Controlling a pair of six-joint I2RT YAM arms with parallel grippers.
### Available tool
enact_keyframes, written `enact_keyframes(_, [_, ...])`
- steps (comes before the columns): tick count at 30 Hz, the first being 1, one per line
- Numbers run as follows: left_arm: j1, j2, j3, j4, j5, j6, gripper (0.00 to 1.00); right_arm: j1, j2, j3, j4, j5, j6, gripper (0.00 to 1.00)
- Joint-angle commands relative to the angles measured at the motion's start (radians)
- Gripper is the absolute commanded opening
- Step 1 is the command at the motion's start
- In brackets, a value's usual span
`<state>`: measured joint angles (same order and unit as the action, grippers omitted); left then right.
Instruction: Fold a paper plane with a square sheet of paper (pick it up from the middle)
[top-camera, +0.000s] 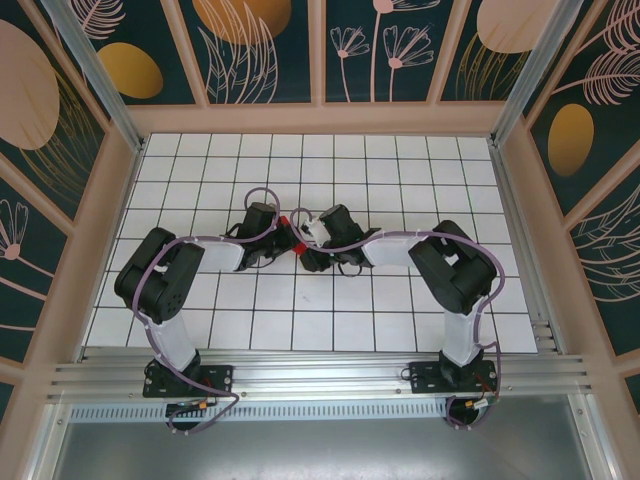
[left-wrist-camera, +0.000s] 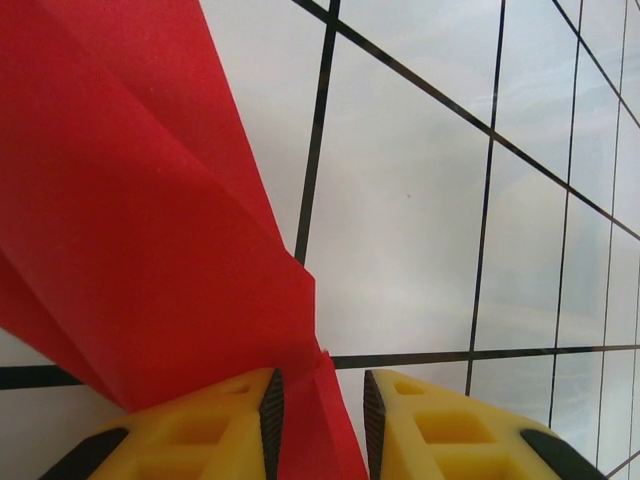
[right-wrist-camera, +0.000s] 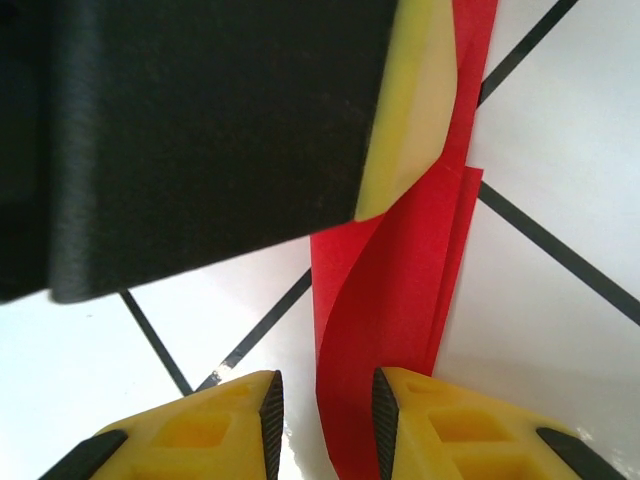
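Paper plane (left-wrist-camera: 150, 250) – no writing – lying between both end effectors.

Bright even light, soft shadows, wrist close-ups perhaps slightly blurred

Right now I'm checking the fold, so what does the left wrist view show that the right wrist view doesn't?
Left wrist alone: the red paper fanning wide, with creased layers, over the white grid table. Right wrist alone: the left hand, black with a yellow finger, against a narrow folded strip. Both: red paper running between that view's own yellow fingers, over tiles.
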<state>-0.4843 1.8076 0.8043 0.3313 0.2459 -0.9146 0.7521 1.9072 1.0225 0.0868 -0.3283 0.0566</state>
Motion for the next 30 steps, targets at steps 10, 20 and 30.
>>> enact_keyframes(10, [0.004,0.008,0.030,-0.029,-0.014,-0.004,0.30,0.008,0.041,0.025,0.015,0.022,-0.010,0.15])
enact_keyframes(20, [0.007,-0.005,0.033,-0.028,-0.019,0.012,0.31,-0.069,0.015,-0.018,0.097,-0.205,0.099,0.00])
enact_keyframes(30, [0.007,-0.070,-0.026,0.121,0.056,0.039,0.37,-0.120,0.036,-0.025,0.162,-0.398,0.265,0.00])
